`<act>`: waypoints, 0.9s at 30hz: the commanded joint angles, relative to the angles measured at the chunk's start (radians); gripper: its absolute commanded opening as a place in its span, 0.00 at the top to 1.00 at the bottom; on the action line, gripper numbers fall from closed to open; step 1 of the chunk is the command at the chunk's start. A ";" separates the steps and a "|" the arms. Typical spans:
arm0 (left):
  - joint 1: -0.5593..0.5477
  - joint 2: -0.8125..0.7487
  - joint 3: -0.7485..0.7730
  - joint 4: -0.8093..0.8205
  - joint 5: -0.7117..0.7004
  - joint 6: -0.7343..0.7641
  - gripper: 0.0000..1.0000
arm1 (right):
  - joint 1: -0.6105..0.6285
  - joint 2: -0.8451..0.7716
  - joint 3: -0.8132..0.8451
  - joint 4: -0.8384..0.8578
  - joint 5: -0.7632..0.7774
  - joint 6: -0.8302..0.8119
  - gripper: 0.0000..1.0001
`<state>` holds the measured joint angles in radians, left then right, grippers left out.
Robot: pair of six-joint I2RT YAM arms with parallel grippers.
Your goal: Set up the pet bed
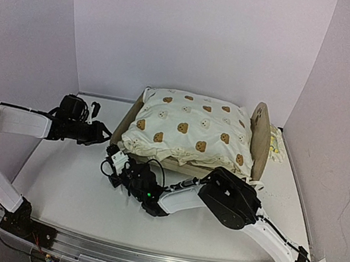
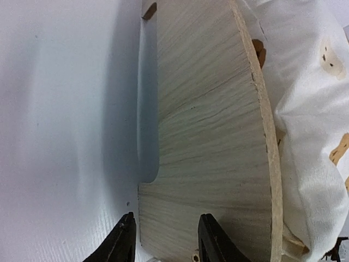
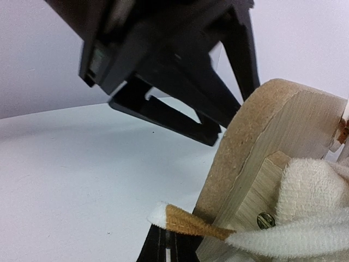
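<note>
- Nearest us, the right gripper (image 1: 112,155) reaches across to the near corner of the pet bed (image 1: 260,128), pincer pressed together. A brown-and-white fabric tab (image 3: 182,222) sits right at its tips; pinched or not, I can't tell.
- My read: it's there to tug the bear-print cushion (image 1: 192,130) square on the frame.
- Just beyond, the left gripper (image 1: 102,134) has its fingers (image 2: 124,243) apart, clamped on nothing. They're moving against or just beside the outer face of the end board (image 2: 212,136), likely heading for the near corner by the right gripper.
- The bed sits mid-table toward the back wall, cushion overhanging its near rail.
- Room to move: bare table (image 1: 66,180) lies near-left. Far right, a small pillow (image 1: 277,148) crowds the other end board, with the side wall close by.
</note>
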<state>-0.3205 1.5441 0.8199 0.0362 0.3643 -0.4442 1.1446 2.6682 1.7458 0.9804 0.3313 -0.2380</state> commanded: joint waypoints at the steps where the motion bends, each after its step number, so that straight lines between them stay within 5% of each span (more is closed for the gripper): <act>1: 0.005 0.064 0.079 -0.080 0.122 0.075 0.63 | 0.000 0.007 0.017 0.057 0.038 -0.044 0.99; 17: 0.001 -0.157 -0.127 -0.131 0.125 0.018 0.68 | 0.009 -0.011 0.011 0.082 0.077 -0.105 1.00; 27: -0.031 -0.167 -0.209 -0.066 0.156 -0.015 0.71 | 0.009 -0.014 0.020 0.094 0.089 -0.106 1.00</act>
<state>-0.3300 1.3849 0.6351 -0.0674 0.4887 -0.4405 1.1572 2.6682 1.7449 1.0015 0.3829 -0.3382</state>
